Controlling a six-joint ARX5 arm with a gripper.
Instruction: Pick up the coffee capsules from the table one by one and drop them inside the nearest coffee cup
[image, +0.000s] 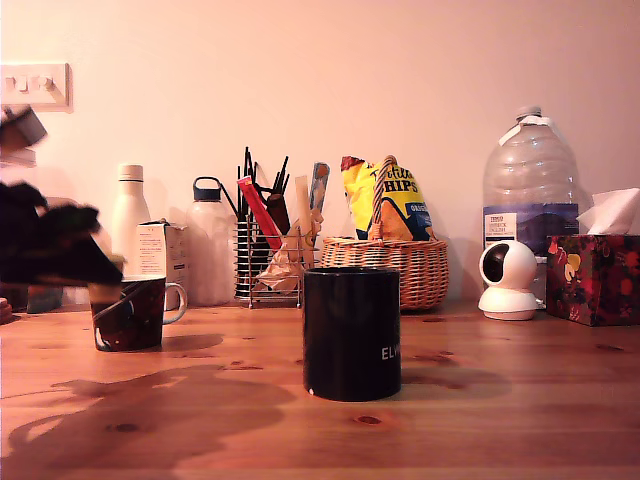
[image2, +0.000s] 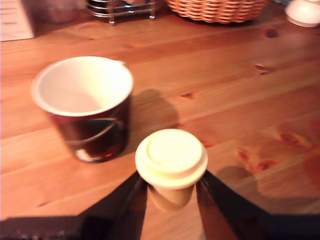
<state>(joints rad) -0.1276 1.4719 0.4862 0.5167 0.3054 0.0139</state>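
A cream coffee capsule with a flat rimmed top sits between the two dark fingers of my gripper, which is shut on it above the wooden table. Close beside the capsule stands a dark mug with a white inside; nothing shows inside it. In the exterior view my arm is a dark blur at that view's left, right above this mug. A taller black mug stands in the middle foreground. The black-brown capsule is out of view.
Along the back wall stand a white bottle, a carton, a clear bottle, a wire rack of sachets, a wicker basket with crisps, a white camera, a water jug and a tissue box.
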